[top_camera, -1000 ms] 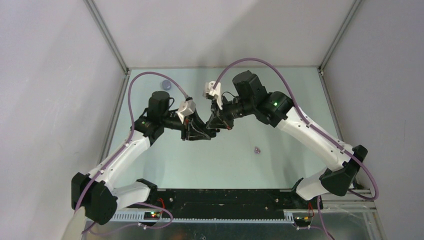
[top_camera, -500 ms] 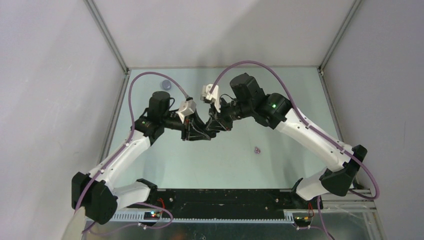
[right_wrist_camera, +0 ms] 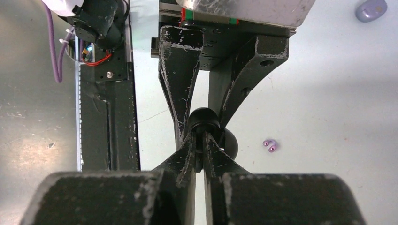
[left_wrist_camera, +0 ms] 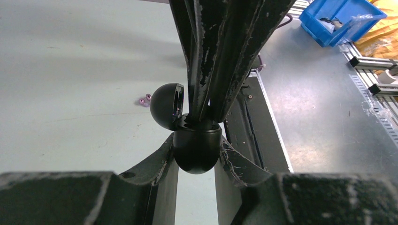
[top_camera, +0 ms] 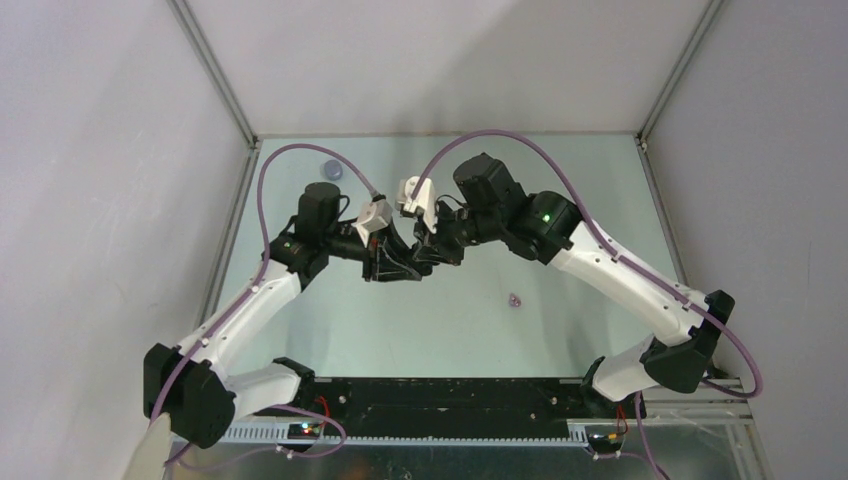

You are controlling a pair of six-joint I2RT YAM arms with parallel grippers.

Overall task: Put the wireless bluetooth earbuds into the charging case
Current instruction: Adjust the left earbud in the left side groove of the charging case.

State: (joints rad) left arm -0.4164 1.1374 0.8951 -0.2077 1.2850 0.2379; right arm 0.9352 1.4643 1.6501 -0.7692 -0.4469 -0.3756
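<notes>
**Case held open, right fingertips at its mouth**

The charging case (left_wrist_camera: 197,152), a glossy black egg, sits at the centre of the left wrist view. Its domed lid (left_wrist_camera: 165,105) is swung open to the upper left. The left gripper (left_wrist_camera: 197,140) clasps the case body from both sides and holds it above the table (top_camera: 450,330).

The right gripper (right_wrist_camera: 202,137) reaches in from the opposite side, with its tips right at the case's open mouth. Its fingers are drawn almost together, leaving only a thin slit. Whether a black bud is pinched there or already seated cannot be told, because the tips hide the cavity. No black bud shows anywhere.

Two pale lilac earbuds (right_wrist_camera: 270,146) lie touching each other on the table, right of centre in the right wrist view and well apart from the case. A small round lilac-blue object (right_wrist_camera: 371,9) sits at the upper right corner.

This looks like the seating step for one bud. Next, the right arm probably needs to lift its fingers straight out without knocking the lid. It could then go to the lilac pair, which calls for a fine, low pinch on one tiny bud.
</notes>
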